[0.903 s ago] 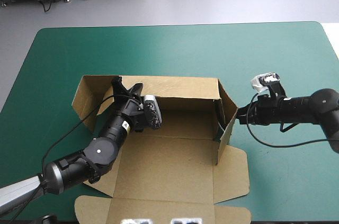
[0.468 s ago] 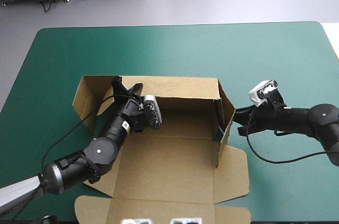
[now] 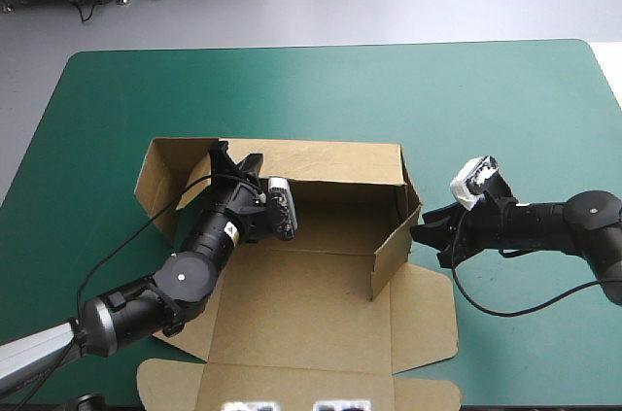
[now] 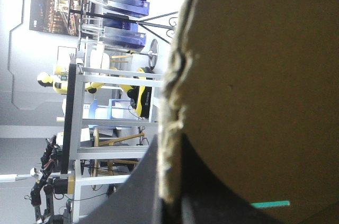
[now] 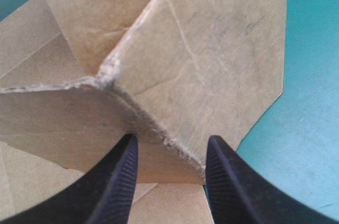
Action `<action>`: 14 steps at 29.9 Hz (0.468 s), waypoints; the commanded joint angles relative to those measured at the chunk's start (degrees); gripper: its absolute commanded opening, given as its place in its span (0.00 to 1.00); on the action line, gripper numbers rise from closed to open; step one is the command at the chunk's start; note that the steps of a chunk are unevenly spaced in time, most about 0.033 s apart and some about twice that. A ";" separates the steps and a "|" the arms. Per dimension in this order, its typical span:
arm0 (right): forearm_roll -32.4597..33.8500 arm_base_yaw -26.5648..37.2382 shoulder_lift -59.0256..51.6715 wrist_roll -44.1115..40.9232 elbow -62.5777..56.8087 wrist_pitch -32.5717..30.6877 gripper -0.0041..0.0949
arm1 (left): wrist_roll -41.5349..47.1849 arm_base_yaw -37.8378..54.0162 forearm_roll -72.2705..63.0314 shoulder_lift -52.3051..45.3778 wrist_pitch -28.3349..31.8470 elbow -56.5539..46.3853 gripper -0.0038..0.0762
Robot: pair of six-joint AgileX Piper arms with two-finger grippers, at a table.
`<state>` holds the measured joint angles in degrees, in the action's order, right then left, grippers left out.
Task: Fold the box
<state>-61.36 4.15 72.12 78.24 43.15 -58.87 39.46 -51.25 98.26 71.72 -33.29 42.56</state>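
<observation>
The brown box lies open in the middle of the table, its back wall upright. My left gripper is shut on the top edge of that wall near its left end. In the left wrist view the board's raw edge runs between the black fingers. At the box's right end my right gripper stands open against the outer face of the side wall, which leans inward. The right wrist view shows the wall's lower corner between the spread fingertips.
The box's flat lid panel and its flaps reach the table's front edge. A side flap lies flat under the right arm. A wide strip of teal-green cover lies beyond the back wall and to the right.
My right gripper has moved left and pushed the right side wall inward, so its near end now swings over the box's floor. The left arm has stayed put.
</observation>
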 commanded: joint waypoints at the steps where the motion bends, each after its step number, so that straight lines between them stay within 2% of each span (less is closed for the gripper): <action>1: -3.45 -1.84 -1.35 1.32 1.27 0.09 0.44 | -2.05 -0.36 1.67 -1.36 0.26 1.46 0.03; 4: -3.56 -5.93 -1.35 1.22 1.23 6.00 0.45 | -3.80 -0.36 1.67 -1.36 1.37 1.46 0.03; 8: -3.45 -10.72 -1.35 -0.12 1.23 14.17 0.50 | -4.06 -0.36 1.67 -1.36 1.26 1.46 0.03; 14: -7.46 -13.36 -1.35 -0.46 1.23 20.23 0.53 | -4.06 -0.36 1.67 -1.36 1.46 1.46 0.03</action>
<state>-63.35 -8.69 72.12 77.99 43.08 -43.10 35.01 -51.25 98.07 71.73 -32.07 42.56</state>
